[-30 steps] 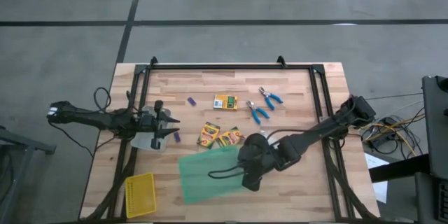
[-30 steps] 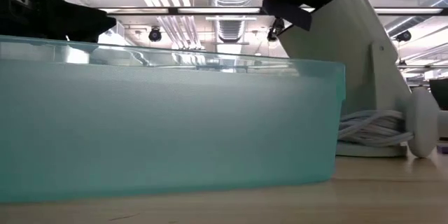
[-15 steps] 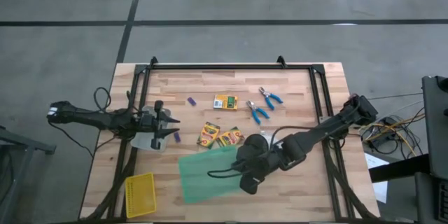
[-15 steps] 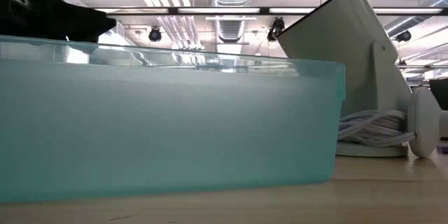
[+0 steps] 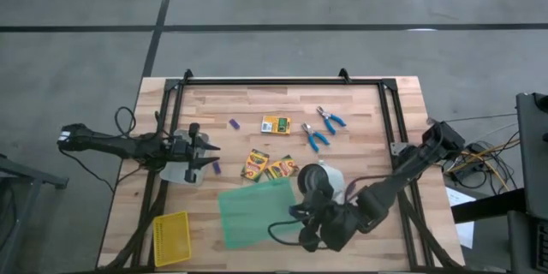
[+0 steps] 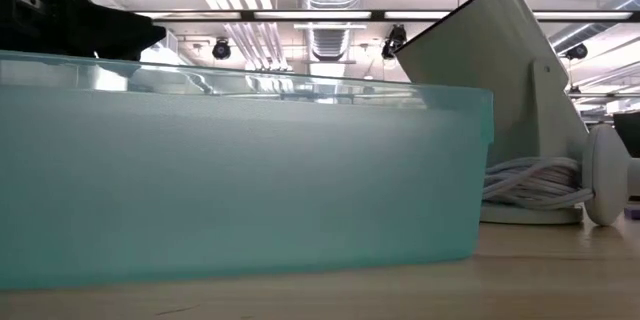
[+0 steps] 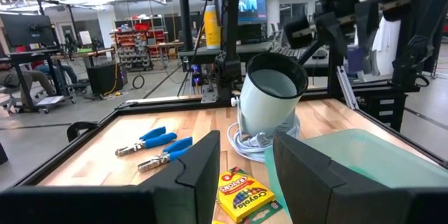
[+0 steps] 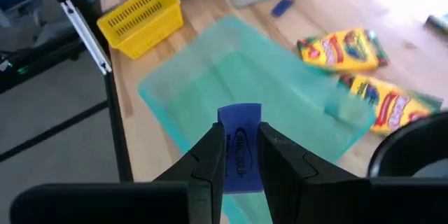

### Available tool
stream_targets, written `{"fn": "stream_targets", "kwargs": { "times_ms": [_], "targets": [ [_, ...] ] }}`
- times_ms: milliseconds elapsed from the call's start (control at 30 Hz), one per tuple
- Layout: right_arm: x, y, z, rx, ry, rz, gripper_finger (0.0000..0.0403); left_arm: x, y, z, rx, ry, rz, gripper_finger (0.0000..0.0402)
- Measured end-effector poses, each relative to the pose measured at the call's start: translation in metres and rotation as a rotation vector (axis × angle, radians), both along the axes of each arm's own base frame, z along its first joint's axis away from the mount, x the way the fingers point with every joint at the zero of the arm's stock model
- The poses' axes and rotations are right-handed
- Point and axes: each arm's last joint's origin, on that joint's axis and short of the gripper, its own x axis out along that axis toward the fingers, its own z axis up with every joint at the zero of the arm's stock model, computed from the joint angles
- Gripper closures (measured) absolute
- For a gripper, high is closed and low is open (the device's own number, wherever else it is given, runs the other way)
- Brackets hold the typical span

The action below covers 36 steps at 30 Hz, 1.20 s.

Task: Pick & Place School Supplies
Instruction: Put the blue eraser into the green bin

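Right claw clamped on a small blue eraser, above the near edge of the translucent green bin at desk front-centre. Light, rigid, slightly grippy; pinched across the narrow side edges, probably secure. Bin looks empty; yellow mesh basket at the front-left corner likewise. Left claw at the left edge, fingers apart, holding nothing. Mid-desk: crayon boxes, light cardboard, take by the long sides. Farther: blue-handled tools, hard metal, grab at the handles.
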Motion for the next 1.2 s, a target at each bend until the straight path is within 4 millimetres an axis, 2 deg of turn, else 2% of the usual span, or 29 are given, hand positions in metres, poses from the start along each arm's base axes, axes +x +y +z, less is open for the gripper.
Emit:
{"fn": "stream_targets", "kwargs": {
  "times_ms": [300, 533, 1200],
  "targets": [
    [0.005, 0.018, -0.026, 0.022, -0.018, -0.089, 0.0335, 0.0, 0.0, -0.001, 0.001, 0.008, 0.0, 0.0262],
    [0.013, 0.023, -0.042, 0.036, -0.029, -0.125, 0.0335, 0.0, 0.0, -0.001, 0.001, 0.009, 0.0, 0.0262],
    [0.034, 0.017, -0.084, 0.001, 0.074, -0.136, 0.0335, 0.0, 0.0, -0.001, 0.002, 0.011, 0.0, 0.0262]
  ]
}}
